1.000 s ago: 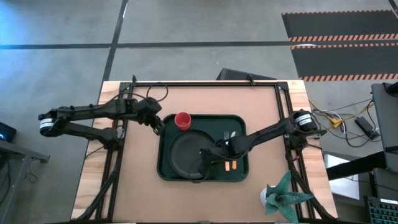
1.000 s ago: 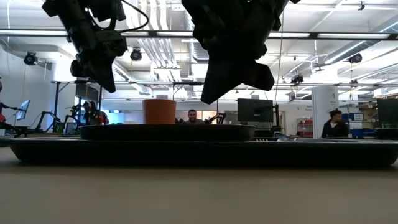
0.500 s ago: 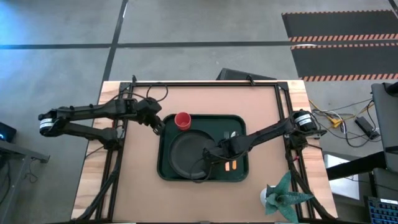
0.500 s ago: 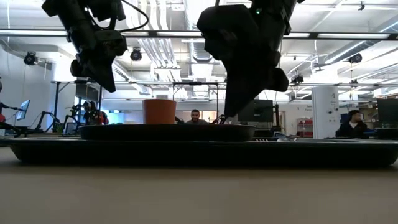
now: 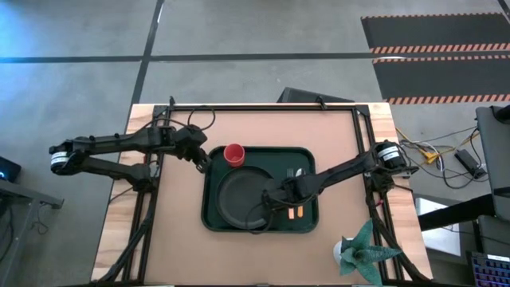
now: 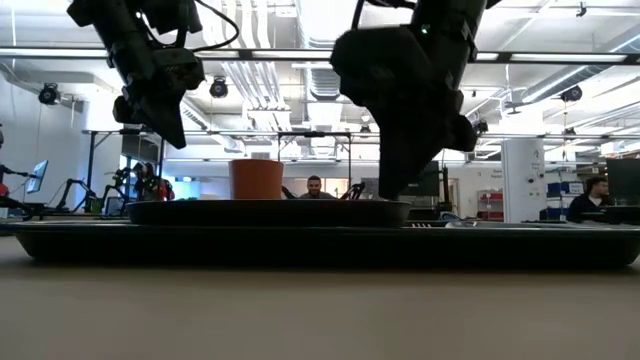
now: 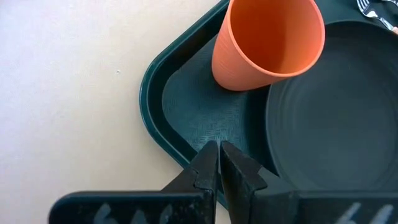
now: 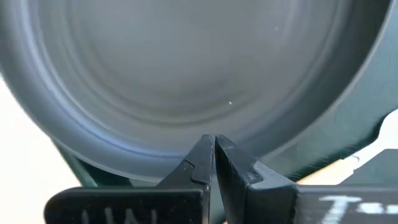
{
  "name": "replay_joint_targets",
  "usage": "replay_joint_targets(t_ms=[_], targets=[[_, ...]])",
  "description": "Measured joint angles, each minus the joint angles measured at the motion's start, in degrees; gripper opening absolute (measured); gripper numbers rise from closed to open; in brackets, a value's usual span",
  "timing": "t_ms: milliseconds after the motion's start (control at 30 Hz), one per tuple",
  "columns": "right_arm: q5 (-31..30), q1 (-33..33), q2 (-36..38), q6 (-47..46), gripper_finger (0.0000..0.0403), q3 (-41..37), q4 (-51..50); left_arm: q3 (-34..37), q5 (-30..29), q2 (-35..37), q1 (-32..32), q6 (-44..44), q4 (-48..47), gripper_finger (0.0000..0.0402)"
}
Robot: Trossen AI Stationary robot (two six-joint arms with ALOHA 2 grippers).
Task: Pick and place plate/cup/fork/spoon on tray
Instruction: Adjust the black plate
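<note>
Right tool (image 5: 269, 196) has edged rightward over one plate (image 5: 239, 199), fingers pressed together, holding nothing. Left tool (image 5: 204, 165): narrow, empty, above tray (image 5: 209, 209) corner. On tray: one cup (image 5: 233, 154), one fork (image 5: 290, 173), one spoon (image 5: 299, 172).

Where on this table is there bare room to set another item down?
Bare table lies beyond the tray, and left of it below the left pincer. The tray is crowded: plate, cup, fork, spoon and right pincer.
</note>
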State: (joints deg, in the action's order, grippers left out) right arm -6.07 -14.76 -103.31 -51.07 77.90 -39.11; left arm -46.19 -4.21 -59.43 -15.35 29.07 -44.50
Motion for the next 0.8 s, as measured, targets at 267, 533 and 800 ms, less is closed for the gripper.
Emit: replay_joint_targets(t_ms=[267, 533, 800], targets=[[0.02, -0.31, 0.00, -1.92, 0.0009, -3.09, 0.39, 0.00, -0.02, -0.01, 0.04, 0.01, 0.01, 0.0000], [1.77, -1.03, 0.00, -2.45, 0.0008, -3.23, 0.39, 0.00, -0.02, 0.01, 0.04, 0.01, 0.01, 0.0000], [3.30, -2.38, 0.02, -3.37, 0.0008, -1.96, 0.03, 0.00, -0.02, 0.00, 0.02, -0.95, 0.01, 0.0000]])
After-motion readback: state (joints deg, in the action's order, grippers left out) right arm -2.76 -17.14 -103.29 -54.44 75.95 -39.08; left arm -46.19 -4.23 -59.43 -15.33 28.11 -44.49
